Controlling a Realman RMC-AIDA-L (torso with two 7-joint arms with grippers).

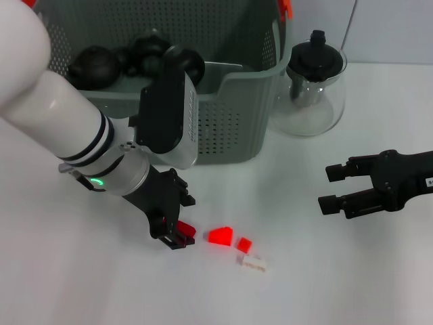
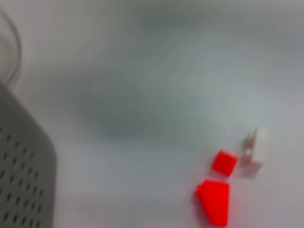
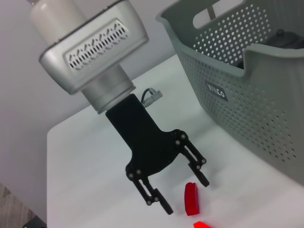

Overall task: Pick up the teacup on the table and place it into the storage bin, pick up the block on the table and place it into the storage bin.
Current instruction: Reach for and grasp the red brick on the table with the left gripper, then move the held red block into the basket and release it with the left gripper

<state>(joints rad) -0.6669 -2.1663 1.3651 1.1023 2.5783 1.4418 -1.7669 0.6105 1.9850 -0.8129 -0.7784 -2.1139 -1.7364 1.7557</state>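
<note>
The grey-green perforated storage bin [image 1: 230, 128] stands at the back and holds several dark round tea pieces [image 1: 95, 64]. It also shows in the right wrist view [image 3: 247, 90]. No teacup shows on the table. My left gripper [image 1: 177, 227] is low over the table in front of the bin. In the right wrist view it [image 3: 185, 195] is open, with a curved red block [image 3: 191, 199] on the table between its fingertips. A red wedge block [image 1: 220, 236], a small red cube [image 1: 243, 244] and a white block [image 1: 252, 263] lie just right of it. My right gripper [image 1: 331, 188] is open and empty, off to the right.
A glass teapot with a black lid [image 1: 314, 88] stands right of the bin. In the left wrist view the red wedge [image 2: 214, 202], the red cube [image 2: 224, 162] and the white block [image 2: 254, 152] lie together, with the bin's wall [image 2: 23, 166] to one side.
</note>
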